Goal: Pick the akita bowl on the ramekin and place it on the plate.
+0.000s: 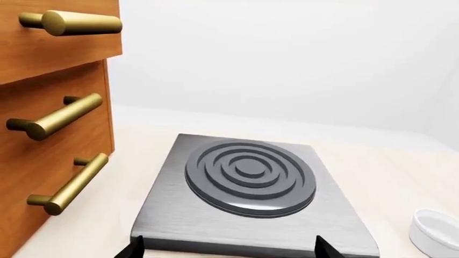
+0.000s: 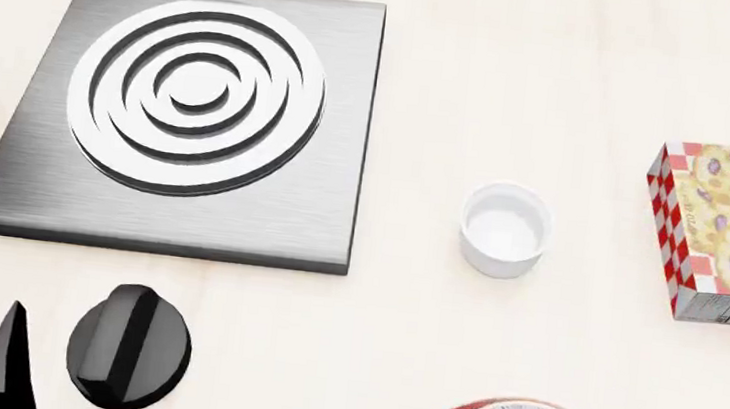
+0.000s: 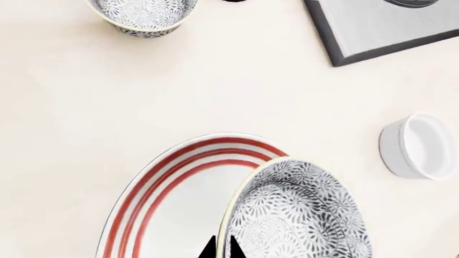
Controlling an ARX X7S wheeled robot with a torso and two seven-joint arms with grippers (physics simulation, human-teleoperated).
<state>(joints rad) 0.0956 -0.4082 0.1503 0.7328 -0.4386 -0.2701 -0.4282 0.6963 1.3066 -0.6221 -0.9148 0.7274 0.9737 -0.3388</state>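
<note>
Right wrist view shows the right claw (image 3: pixel 219 248) pinched shut on the rim of the small black-and-white speckled akita bowl (image 3: pixel 301 212), holding it over the big white red-ringed plate (image 3: pixel 161 183) so it can be set down there.

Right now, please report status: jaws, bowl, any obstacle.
Right gripper over the plate, jaws on akita bowl rim. Left gripper open near stove plate. Ramekin empty. No obstacle seen.

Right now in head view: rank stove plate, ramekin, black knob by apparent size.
1. stove plate, clearly largest.
2. black knob.
3. ramekin.
Knob sits nearer the camera, so its edge over the ramekin is unsure.
</note>
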